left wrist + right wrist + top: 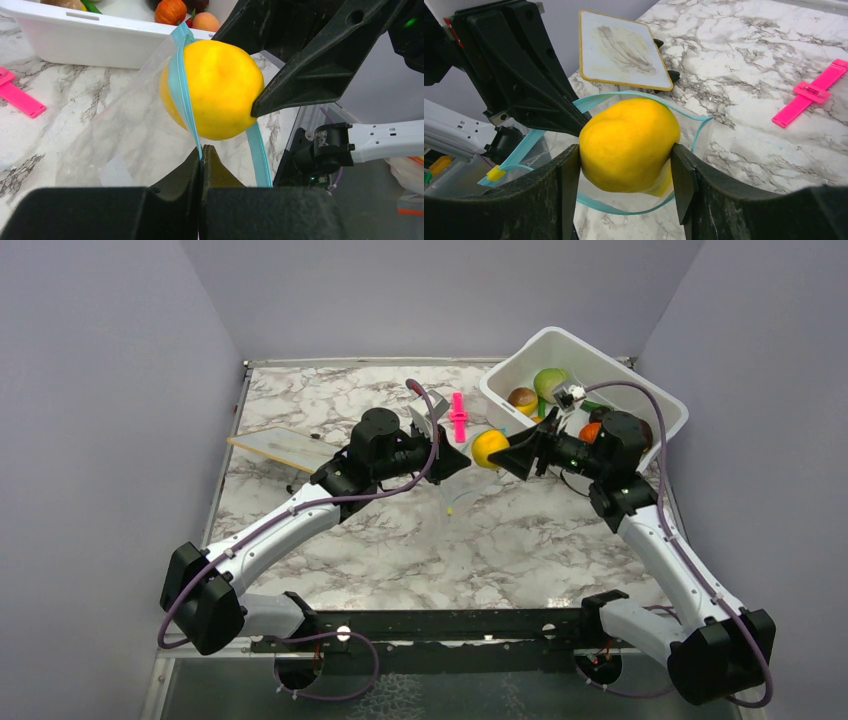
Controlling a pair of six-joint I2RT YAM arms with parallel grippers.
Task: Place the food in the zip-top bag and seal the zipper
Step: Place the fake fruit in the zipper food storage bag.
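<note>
The marble counter (400, 540) fills the middle, with a white tub (612, 362) of toy food at the upper right. Near centre hangs the clear bag (115, 140), its blue zipper (177, 90) pinched tight by the left fingers (212, 172). The right fingers (684, 185) grip a yellow fruit (626, 140) at the bag's open mouth.

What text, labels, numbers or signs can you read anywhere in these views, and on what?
No readable text, number or sign in any view.
On the pale board: brownish smudged marks, no letters.
On the zip-top bag: clear film, blue zipper, no print visible.
On the pink clip: no marking visible.
On the white tub: plain wall.
On the yellow toy fruit: plain skin.
</note>
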